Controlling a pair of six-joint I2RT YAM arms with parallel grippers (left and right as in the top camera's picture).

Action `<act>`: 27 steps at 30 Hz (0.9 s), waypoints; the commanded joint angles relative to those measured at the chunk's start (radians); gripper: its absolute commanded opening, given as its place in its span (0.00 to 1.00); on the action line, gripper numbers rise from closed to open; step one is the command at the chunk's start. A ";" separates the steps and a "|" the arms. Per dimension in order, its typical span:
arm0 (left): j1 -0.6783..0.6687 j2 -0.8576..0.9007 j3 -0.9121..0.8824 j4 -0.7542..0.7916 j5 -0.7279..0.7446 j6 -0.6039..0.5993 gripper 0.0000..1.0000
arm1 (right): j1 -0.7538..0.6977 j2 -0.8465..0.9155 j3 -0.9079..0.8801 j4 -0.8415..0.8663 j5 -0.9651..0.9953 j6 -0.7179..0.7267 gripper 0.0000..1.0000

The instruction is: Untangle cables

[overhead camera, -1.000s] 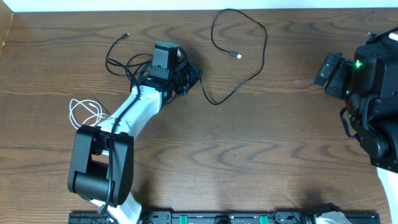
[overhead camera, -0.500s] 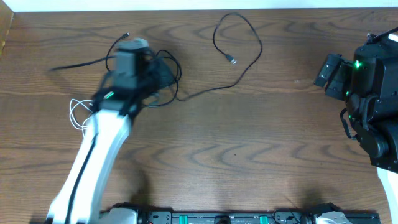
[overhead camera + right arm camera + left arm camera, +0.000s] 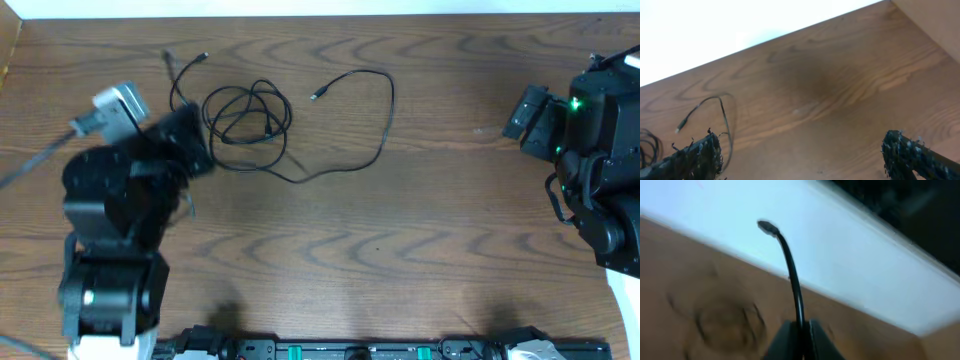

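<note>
A black cable (image 3: 792, 275) sticks out of my left gripper (image 3: 801, 330), whose jaws are shut on it; its plug (image 3: 767, 227) points at the table's pale edge. Overhead, the left gripper (image 3: 85, 122) is lifted at the far left, blurred, with the held cable end (image 3: 35, 160) sticking up toward the table's far edge. A loose black coil (image 3: 245, 125) lies on the wood, and a long tail (image 3: 385, 105) runs from it to a plug (image 3: 316, 95). My right gripper (image 3: 525, 110) stands open at the far right, away from the cables. The white cable is hidden.
The left arm's base (image 3: 105, 290) fills the near left. The right arm's body (image 3: 600, 150) takes up the right edge. The right wrist view shows the black tail (image 3: 722, 120) past my left fingertip (image 3: 690, 157), and the table's far edge (image 3: 790, 32).
The left arm has swung from the tangle out to the far left and lifted, shut on the black cable. The coil and long tail were dragged leftward. The right arm is unchanged.
</note>
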 commanded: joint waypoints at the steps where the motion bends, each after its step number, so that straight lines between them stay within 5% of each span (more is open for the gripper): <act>1: 0.006 0.108 0.008 0.153 -0.222 0.023 0.08 | -0.006 -0.011 0.001 -0.005 -0.001 0.016 0.99; 12: -0.136 0.594 0.008 0.869 0.008 0.064 0.08 | -0.006 -0.011 0.001 -0.018 0.001 0.008 0.99; 27: -0.496 1.042 0.008 0.999 0.084 0.139 0.08 | -0.006 0.002 0.001 -0.003 0.003 0.008 0.99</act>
